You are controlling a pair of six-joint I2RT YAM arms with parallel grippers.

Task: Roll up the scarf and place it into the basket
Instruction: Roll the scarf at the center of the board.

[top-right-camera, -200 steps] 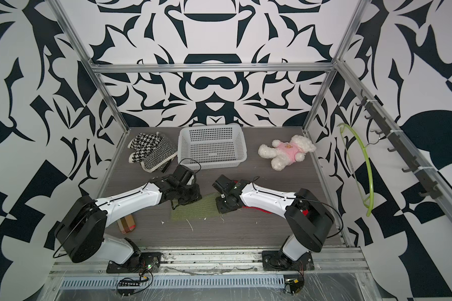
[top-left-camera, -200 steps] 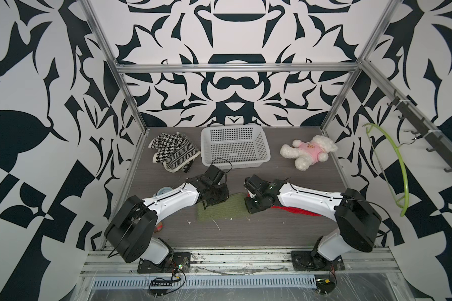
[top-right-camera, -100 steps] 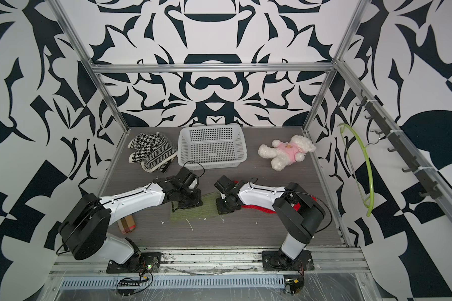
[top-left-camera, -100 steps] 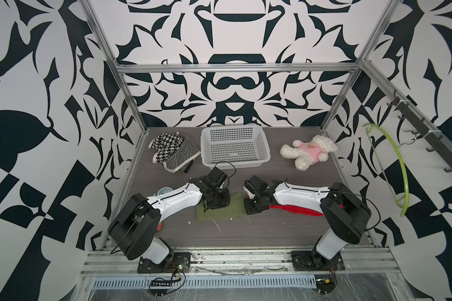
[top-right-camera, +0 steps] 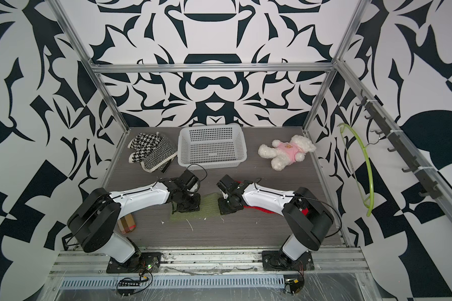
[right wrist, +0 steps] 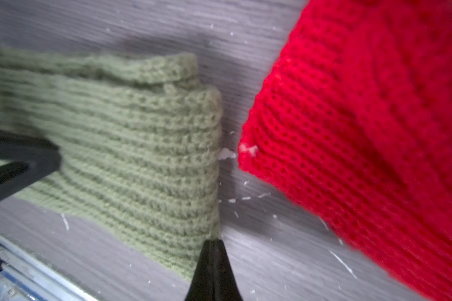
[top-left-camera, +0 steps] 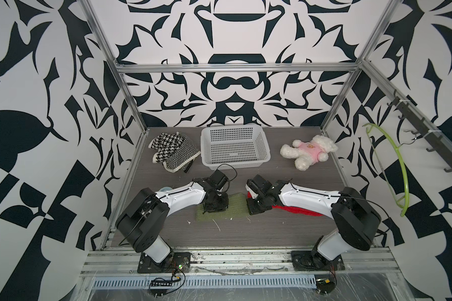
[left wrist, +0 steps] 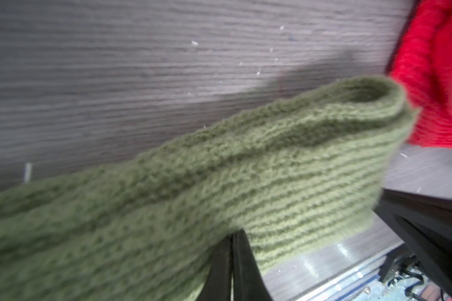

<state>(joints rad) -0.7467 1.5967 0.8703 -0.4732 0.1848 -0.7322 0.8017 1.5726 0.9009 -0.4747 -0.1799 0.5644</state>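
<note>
Since a second ago the left gripper has shifted a bit away from the basket (top-left-camera: 235, 164) toward the arm bases, and the right jaws have gone from partly spread to pressed together. The scarf itself has barely shifted.

The scarf (top-left-camera: 236, 207), green ribbed knit, lies folded on the table (top-left-camera: 245, 234) in front of the basket's near wall, apart from it, outside it. It shows in both top views (top-right-camera: 209, 206).

The left gripper (top-left-camera: 215, 207) sits near the middle of the scarf. In the left wrist view its jaws are closed, pinching the knit (left wrist: 245, 182). The fabric rises off the table there with a looped fold at its far end. The fingertips (left wrist: 232, 268) are dark and narrow.

The right gripper (top-left-camera: 255, 208) is at the scarf end toward the right-arm side. In the right wrist view the jaws are shut, nipping the scarf's corner edge (right wrist: 131, 146), and the knit stands up from the table at the fingers (right wrist: 212, 271).

A red knit (top-left-camera: 295, 209) lies further out from the basket toward the right-arm side, partly under the right arm. It is just beside the scarf with a thin gap in the right wrist view (right wrist: 363, 117).

A plush bear (top-left-camera: 308, 152) in a pink top lies beside the basket on the right-arm side. Black-and-white patterned cloths (top-left-camera: 172, 153) lie just beside the basket on the left-arm side.
</note>
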